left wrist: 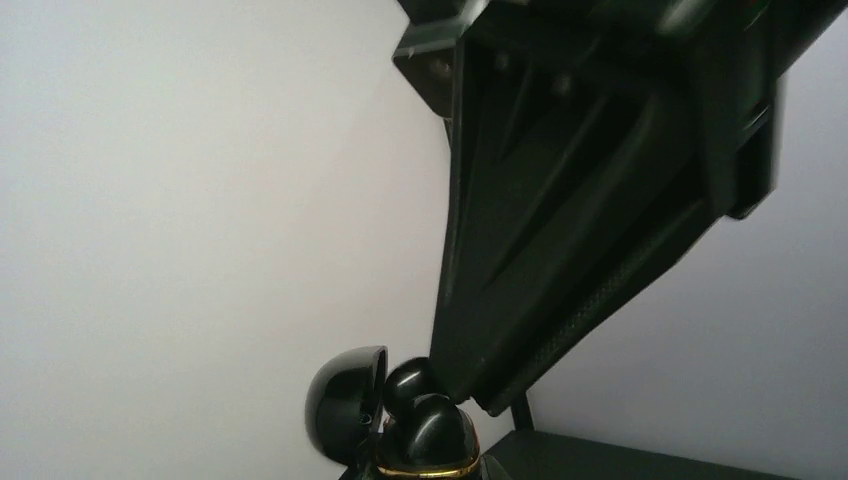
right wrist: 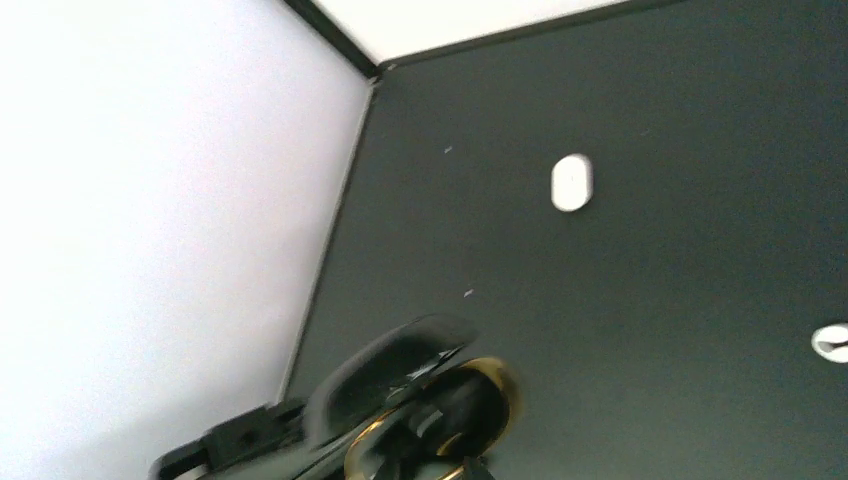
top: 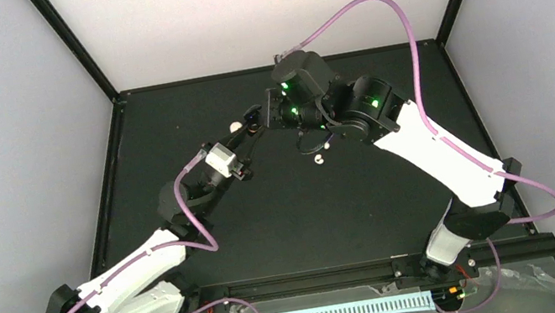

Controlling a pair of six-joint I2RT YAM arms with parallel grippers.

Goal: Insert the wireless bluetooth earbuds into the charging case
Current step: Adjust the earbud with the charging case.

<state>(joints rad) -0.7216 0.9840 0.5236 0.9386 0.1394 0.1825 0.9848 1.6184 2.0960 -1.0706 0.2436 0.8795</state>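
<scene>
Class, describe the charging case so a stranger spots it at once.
Find the black table, then the left gripper near its middle. At its tip is the charging case: round and black, the only thing with a gold rim, its lid open.

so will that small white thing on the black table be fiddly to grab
Probably. The glossy white oval thing looks smooth and rounded, so it may slip from a pinch. It lies loose on the black tabletop and looks tiny, so a nudge would likely skid it.
</scene>
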